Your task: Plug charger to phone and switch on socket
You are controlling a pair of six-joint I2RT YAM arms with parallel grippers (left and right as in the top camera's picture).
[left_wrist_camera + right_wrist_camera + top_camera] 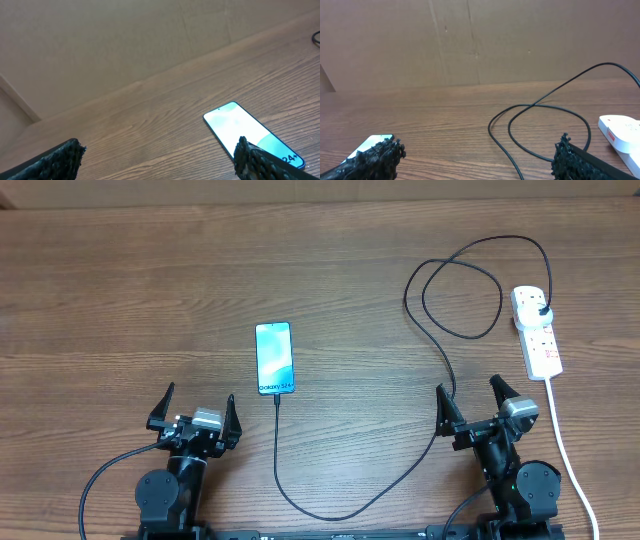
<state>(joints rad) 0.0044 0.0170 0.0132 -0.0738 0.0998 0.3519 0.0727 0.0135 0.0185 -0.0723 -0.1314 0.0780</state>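
Observation:
The phone (273,358) lies flat mid-table with its blue-cyan screen up; it also shows in the left wrist view (250,134) and at the left edge of the right wrist view (372,142). The black charger cable (440,350) runs from the phone's near end, loops across the table (540,115) and ends in a black plug seated in the white socket strip (537,330), also seen in the right wrist view (622,132). My left gripper (195,412) (157,160) is open and empty, near-left of the phone. My right gripper (470,402) (477,160) is open and empty, over the cable.
The socket's thick white cord (565,450) runs down the right side toward the table's near edge. A brown cardboard wall (470,40) stands along the far side of the wooden table (120,300).

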